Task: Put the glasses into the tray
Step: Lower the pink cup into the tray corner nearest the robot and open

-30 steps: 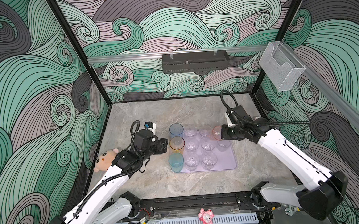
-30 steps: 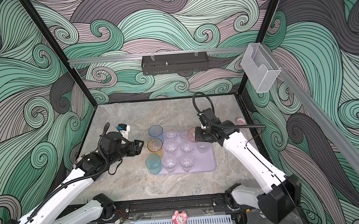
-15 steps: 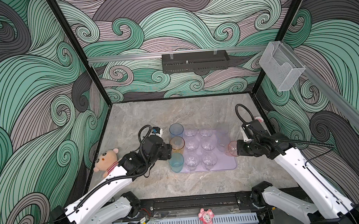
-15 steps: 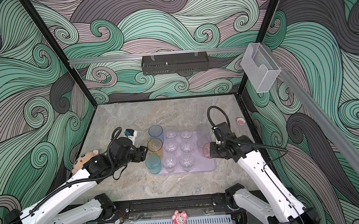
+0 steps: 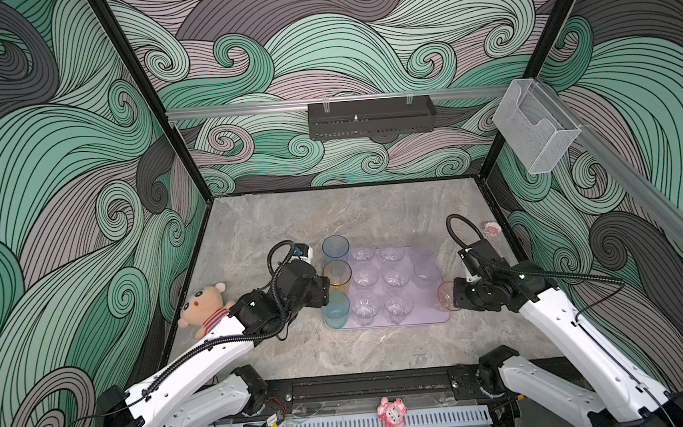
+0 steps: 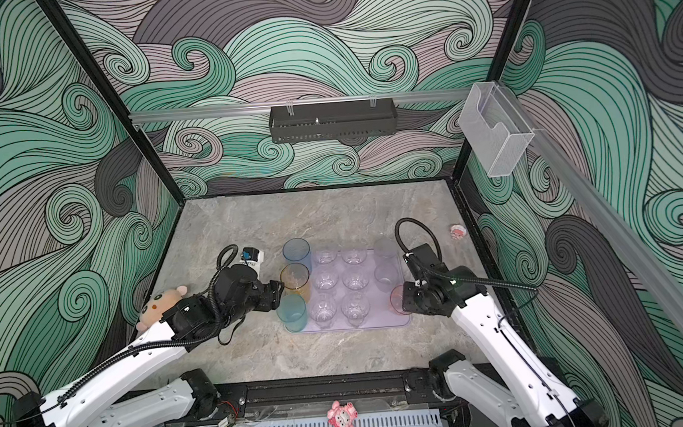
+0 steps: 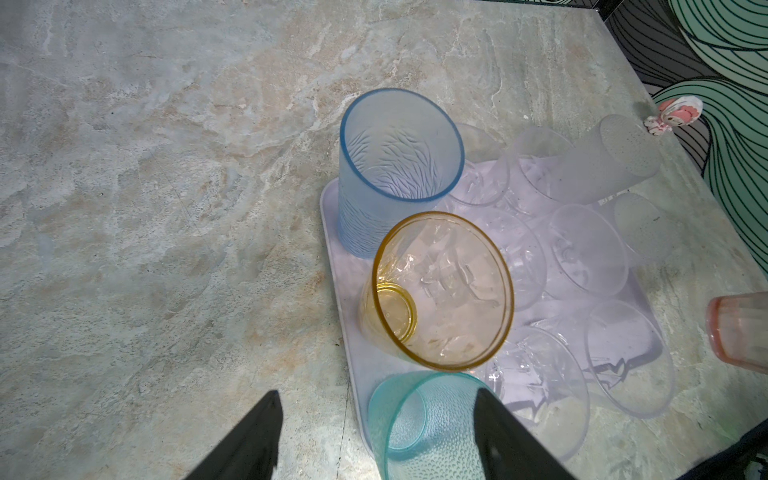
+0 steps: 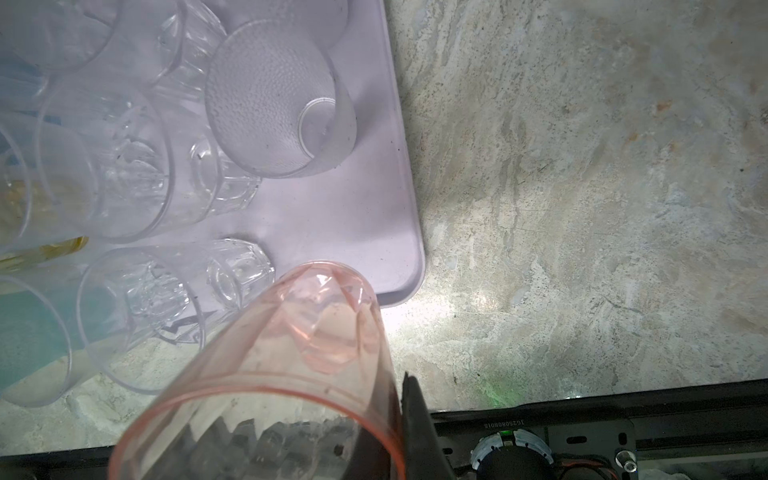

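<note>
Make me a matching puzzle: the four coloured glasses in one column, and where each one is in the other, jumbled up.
Things:
1. blue glass
2. amber glass
3. teal glass
4. pink glass

Places:
A. held in the right gripper
B. near left corner of the tray
C. far left corner of the tray
D. between two other coloured glasses

Pairs: 1-C, 2-D, 3-B, 4-A

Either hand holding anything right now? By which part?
Right hand pinches the pink glass by its wall at the rim. Left hand is open, holding nothing.
</note>
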Controlling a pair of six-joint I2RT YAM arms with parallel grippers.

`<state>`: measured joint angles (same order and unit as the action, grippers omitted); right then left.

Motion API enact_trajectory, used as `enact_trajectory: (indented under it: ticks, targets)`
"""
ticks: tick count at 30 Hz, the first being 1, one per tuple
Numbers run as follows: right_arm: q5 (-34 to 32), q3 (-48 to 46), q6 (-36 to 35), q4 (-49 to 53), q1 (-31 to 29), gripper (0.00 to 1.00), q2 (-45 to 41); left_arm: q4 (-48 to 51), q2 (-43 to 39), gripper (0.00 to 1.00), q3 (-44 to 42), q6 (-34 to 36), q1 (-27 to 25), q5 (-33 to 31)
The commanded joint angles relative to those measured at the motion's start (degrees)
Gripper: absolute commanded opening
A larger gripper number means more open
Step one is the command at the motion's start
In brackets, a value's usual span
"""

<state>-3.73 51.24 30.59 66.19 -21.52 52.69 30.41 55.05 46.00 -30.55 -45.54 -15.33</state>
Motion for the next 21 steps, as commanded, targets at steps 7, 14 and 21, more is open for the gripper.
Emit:
enact_trajectory:
  ticks: [7,14,21]
  targets:
    - [0.8,-2.3,4.7,0.1,0.3,0.04,-0.9,-0.9,0.0,0.75,-0.2,0.9,-0.3,-1.8]
    - [-0.2,-3.6,5.7,0.1,0.4,0.03,-1.1,-2.1,-1.1,0.76,-1.6,1.5,-0.3,-1.9]
    - [-0.3,-5.1,7.4,-0.7,0.1,0.03,-1.3,-3.3,-0.2,0.76,-2.0,2.6,-0.3,-1.5]
